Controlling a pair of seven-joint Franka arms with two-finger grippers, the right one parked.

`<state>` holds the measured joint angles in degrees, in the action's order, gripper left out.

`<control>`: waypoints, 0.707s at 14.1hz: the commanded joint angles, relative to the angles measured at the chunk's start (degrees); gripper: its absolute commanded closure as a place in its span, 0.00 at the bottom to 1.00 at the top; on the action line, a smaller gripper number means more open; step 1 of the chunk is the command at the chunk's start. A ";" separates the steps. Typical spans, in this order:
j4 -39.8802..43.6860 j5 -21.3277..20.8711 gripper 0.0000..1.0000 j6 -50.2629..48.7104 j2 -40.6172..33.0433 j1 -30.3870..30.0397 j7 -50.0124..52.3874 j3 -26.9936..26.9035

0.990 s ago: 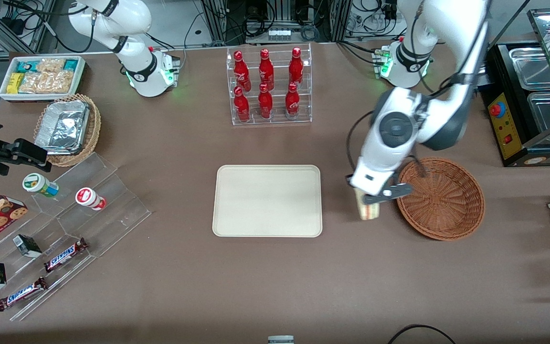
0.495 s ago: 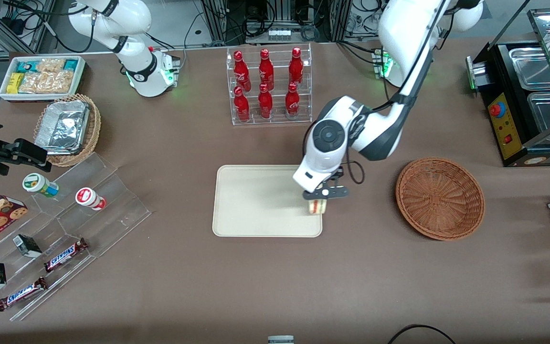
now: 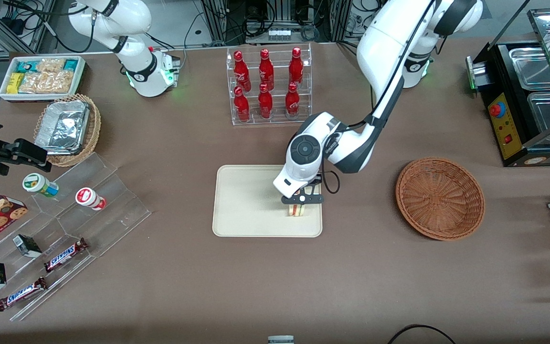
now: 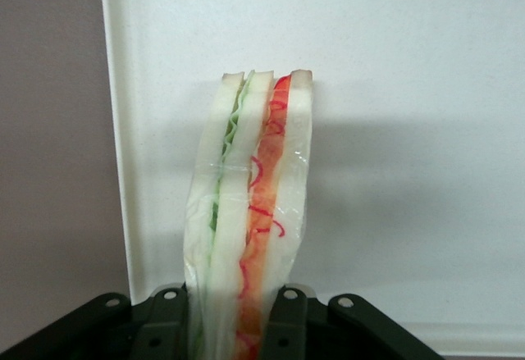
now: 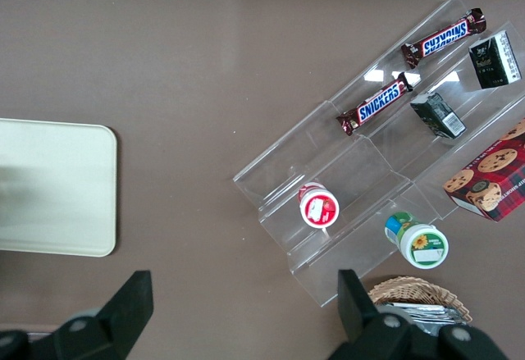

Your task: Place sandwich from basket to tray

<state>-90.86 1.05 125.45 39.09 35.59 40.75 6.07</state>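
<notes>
The pincer [image 3: 302, 199] was clamped on the sandwich [image 4: 250, 212] above the tray [image 3: 241, 200]; lowering before release was judged advisable.

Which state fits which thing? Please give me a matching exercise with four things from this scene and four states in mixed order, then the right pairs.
Things:
1. sandwich
2. basket
3. tray
4. gripper

States:
A. woven, with nothing in it
B. shut on the sandwich, over the tray
C. held upright between two fingers
D. flat and cream, lying under the sandwich

Pairs: 1-C, 2-A, 3-D, 4-B
</notes>
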 commanded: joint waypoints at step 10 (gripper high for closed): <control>2.27 0.79 0.21 0.59 1.25 0.27 2.32 -0.54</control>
<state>-89.66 2.09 126.00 39.65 35.51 42.68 5.87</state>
